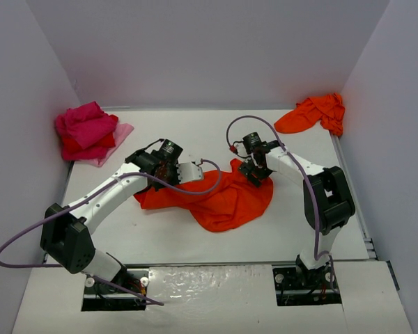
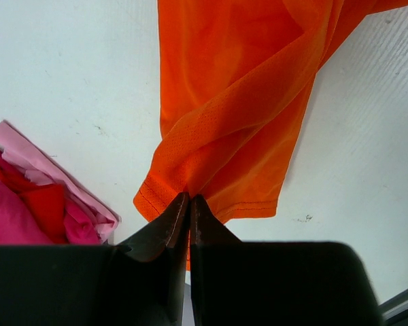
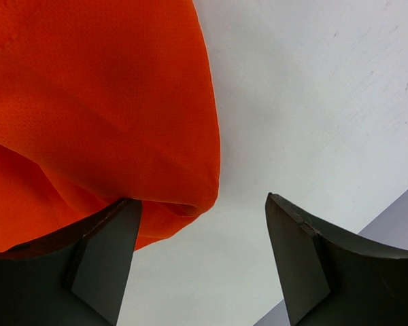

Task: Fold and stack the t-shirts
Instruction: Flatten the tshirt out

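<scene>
An orange-red t-shirt lies crumpled in the middle of the table. My left gripper is shut on a hemmed edge of the orange-red t-shirt at its left end; the cloth is pinched between the fingers. My right gripper is open over the shirt's far right edge; a fold of the shirt lies against the left finger, with bare table between the jaws. A second orange-red t-shirt lies bunched at the far right corner.
A pile of magenta, red and pale pink shirts sits at the far left; it also shows in the left wrist view. White walls enclose the table on three sides.
</scene>
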